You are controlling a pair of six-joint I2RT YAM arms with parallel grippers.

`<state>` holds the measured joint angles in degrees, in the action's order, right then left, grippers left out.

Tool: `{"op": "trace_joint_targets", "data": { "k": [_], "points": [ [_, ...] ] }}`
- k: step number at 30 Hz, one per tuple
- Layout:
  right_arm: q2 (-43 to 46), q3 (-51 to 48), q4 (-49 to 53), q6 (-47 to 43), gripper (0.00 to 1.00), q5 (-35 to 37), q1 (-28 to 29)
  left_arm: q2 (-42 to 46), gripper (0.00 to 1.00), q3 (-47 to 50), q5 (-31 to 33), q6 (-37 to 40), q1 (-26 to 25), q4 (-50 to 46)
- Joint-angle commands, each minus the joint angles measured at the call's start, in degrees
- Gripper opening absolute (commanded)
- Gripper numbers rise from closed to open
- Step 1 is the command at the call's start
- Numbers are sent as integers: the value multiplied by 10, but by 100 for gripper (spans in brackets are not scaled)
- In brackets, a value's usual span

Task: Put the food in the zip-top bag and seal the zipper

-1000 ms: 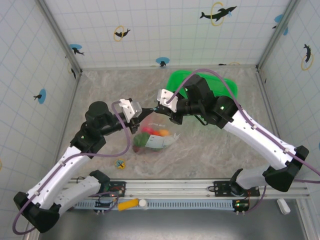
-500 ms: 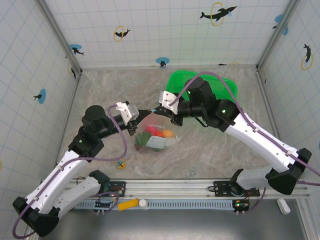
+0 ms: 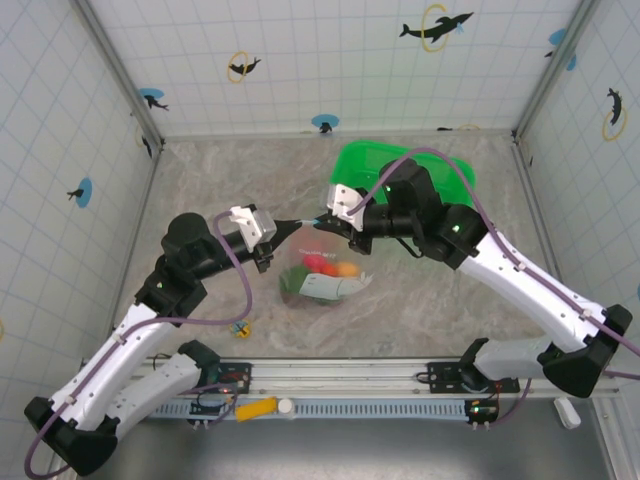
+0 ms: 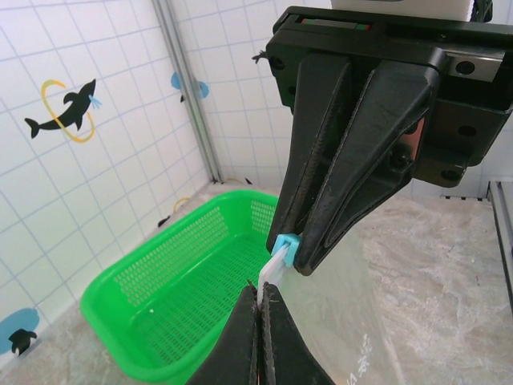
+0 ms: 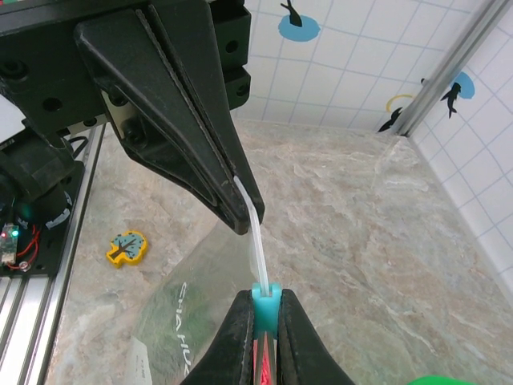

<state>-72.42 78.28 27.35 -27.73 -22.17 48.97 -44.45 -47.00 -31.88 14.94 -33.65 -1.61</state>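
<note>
The zip-top bag (image 3: 322,283) hangs between my two grippers just above the table, with red, orange and green food (image 3: 328,267) inside it. My left gripper (image 3: 296,223) (image 4: 263,295) is shut on the end of the zipper (image 4: 273,273), a thin white strip. My right gripper (image 3: 323,222) (image 5: 265,295) is shut on the zipper's light blue slider (image 5: 265,311) (image 4: 285,245), a short way along the strip (image 5: 255,228) from the left fingers (image 5: 188,120). The clear film with its lettering (image 5: 180,321) hangs below.
A green mesh basket (image 3: 365,160) (image 4: 176,281) sits at the back, under the right arm. A small yellow tree-shaped toy (image 3: 240,327) (image 5: 128,247) lies on the marble table near the front rail. Tiled walls enclose the table on three sides.
Both grippers have hardly moved; the hanging bag has shifted a little to the right. The grips on the zipper end and the slider are unchanged.
</note>
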Motion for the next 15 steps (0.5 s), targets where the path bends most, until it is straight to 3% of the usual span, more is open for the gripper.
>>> {"op": "trace_joint_targets", "data": {
  "k": [1, 15],
  "points": [
    [38, -24, 92, 10, 0, 81, -45, 46, 0, -5, 85, 1, 25, 59],
    [56, -47, 98, 17, 0, 80, -58, 53, 0, -2, 92, -3, 25, 70]
  ]
}}
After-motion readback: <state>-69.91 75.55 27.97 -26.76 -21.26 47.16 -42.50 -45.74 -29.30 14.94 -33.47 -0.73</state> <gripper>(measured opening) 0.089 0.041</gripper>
